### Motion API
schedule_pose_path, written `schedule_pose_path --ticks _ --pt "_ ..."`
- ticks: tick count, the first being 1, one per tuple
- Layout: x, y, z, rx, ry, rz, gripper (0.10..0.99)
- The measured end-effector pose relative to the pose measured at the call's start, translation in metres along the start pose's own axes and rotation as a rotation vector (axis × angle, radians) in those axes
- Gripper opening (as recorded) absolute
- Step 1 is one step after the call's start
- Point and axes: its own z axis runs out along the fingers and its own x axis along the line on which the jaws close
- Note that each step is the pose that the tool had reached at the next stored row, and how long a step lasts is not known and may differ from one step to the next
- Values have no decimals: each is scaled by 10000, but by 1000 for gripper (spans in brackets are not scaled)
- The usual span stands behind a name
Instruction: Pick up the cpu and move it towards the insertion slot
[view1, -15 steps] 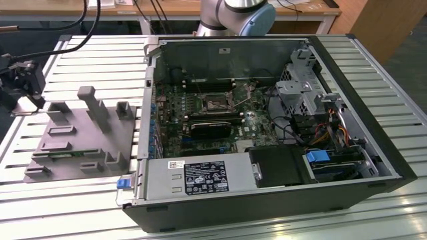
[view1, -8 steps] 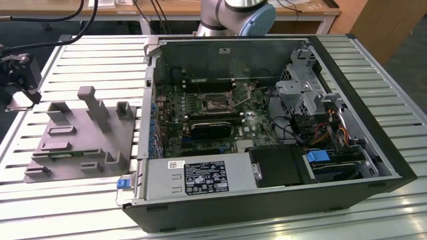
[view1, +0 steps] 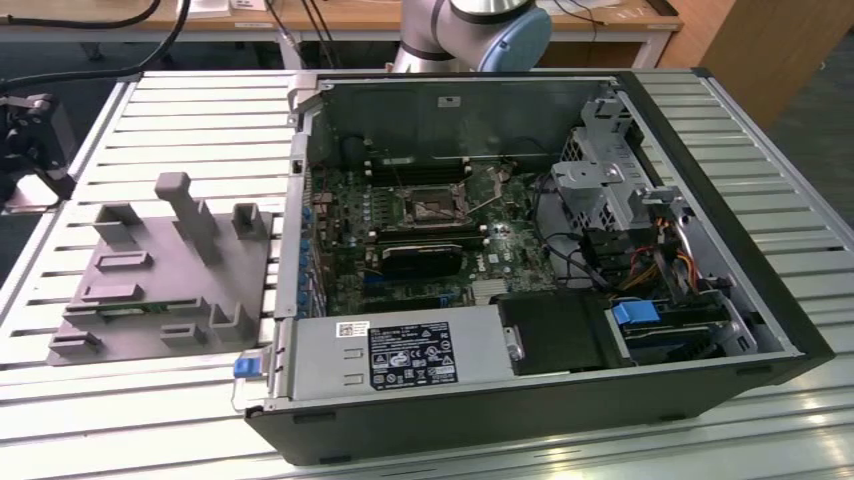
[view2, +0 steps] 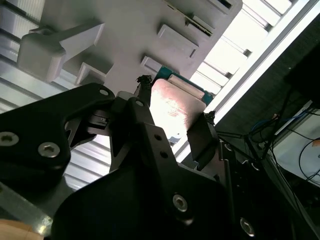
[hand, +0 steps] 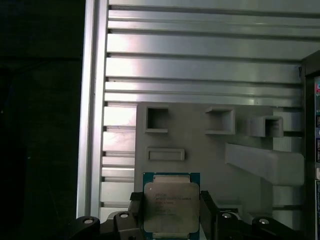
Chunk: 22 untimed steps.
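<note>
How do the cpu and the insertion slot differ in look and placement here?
Look: the cpu has a shiny silver top; the insertion slot is dark inside a metal frame. Place: the cpu is held by the gripper over the grey fixture; the slot sits on the board inside the case. Both are square.

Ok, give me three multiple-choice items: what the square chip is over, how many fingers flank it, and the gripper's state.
1. The flat square silver-topped cpu shows against: A the grey plastic fixture plate; B green circuit board; C a cardboard box.
2. Black fingers flanking it: A one; B two; C four.
3. The gripper is: A wide open; B shut on the cpu; C shut on nothing.

Answers: A, grey blocks lie behind the chip in both wrist views; B, one finger stands at each side edge; B, both fingers meet its edges.
</note>
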Motion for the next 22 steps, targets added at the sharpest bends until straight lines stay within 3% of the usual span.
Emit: schedule_pose_path --ticks 22 --pt "-10 31 -509 1 -29 -1 537"
